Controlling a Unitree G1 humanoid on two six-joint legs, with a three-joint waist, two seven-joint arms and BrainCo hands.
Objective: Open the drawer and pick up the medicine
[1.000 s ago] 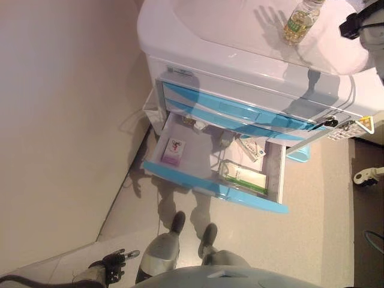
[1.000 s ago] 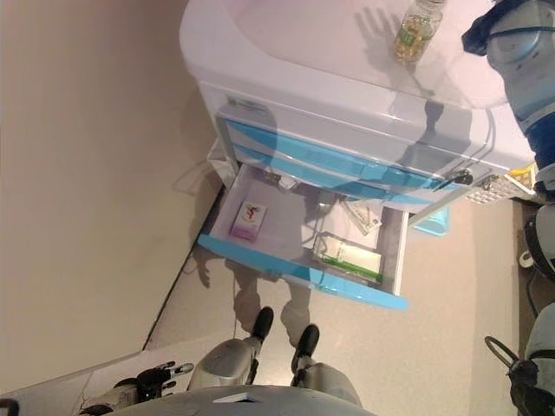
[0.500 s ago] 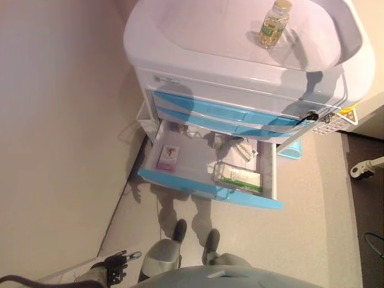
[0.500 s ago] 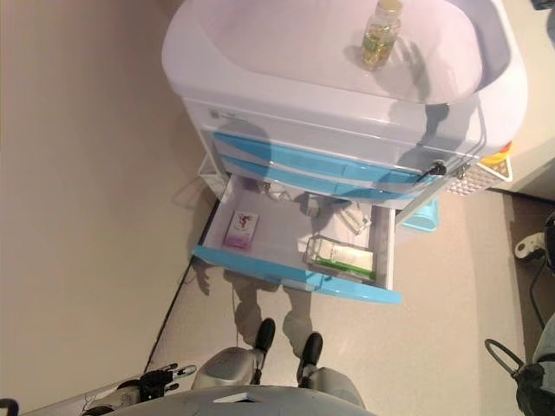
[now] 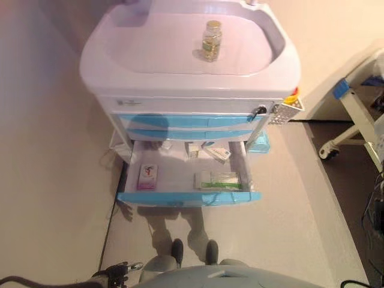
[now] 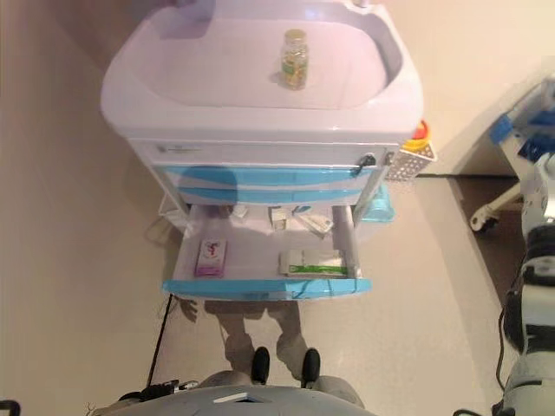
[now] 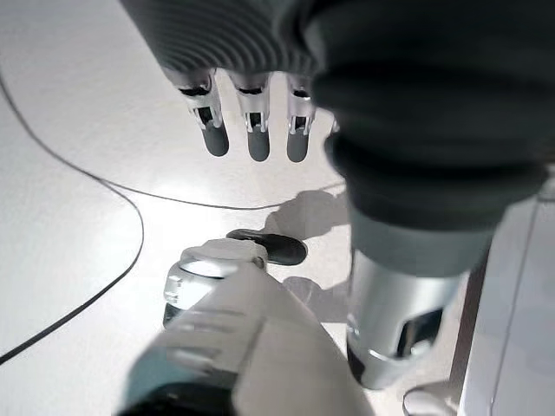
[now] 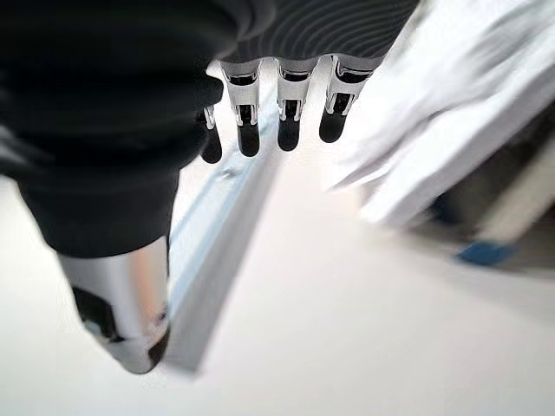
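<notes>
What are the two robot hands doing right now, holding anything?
Left robot hand: open, fingers straight, holding nothing, down by the floor.
Right robot hand: open, fingers straight, holding nothing.

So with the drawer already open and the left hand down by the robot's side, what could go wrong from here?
The open drawer holds several packs: a pink box, a green-and-white box and smaller ones at the back, so the wrong one may get picked. The left hand hangs open and the right hand points sideways, open, far from it; a long reach could knock the drawer's blue front.

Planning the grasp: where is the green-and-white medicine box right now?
The green-and-white medicine box lies flat in the open blue-fronted drawer, front right, with the pink box to its left.
</notes>
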